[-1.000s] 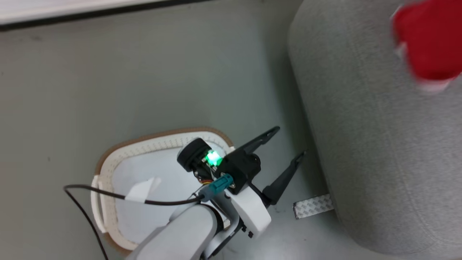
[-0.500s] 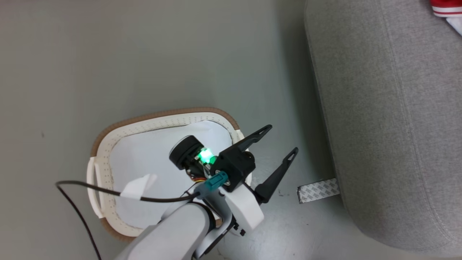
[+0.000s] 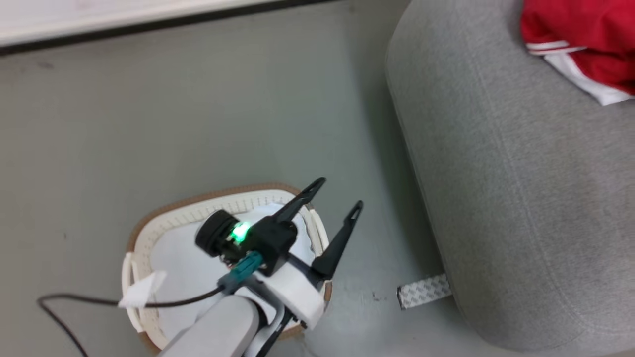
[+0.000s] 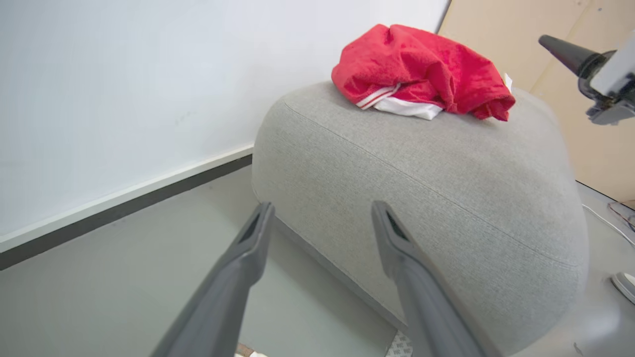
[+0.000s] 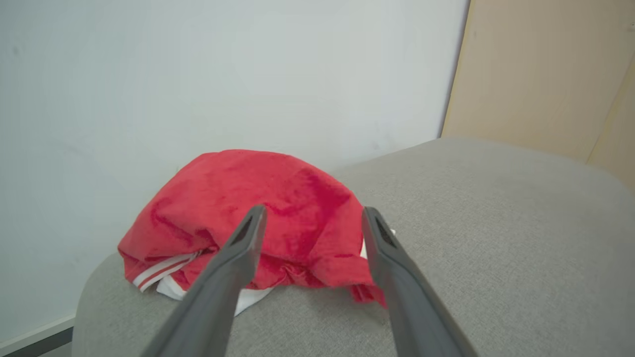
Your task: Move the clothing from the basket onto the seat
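1. Head view: left gripper [image 3: 340, 191], spread wide and empty, has drawn back over the basket [image 3: 173, 220], where only a pale pad [image 3: 173, 248] shows. The clothes [image 3: 585, 34] now lie settled on the seat [image 3: 496, 173].
2. Left wrist view: fingers apart, nothing between them.
3. Right wrist view: right gripper [image 5: 313, 209], open and empty, points at the heap. The transfer appears complete.

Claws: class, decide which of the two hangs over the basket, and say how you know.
The left claw, open above the basket near its brown rim; the right claw, also open, points instead at the red clothing lying on the seat.
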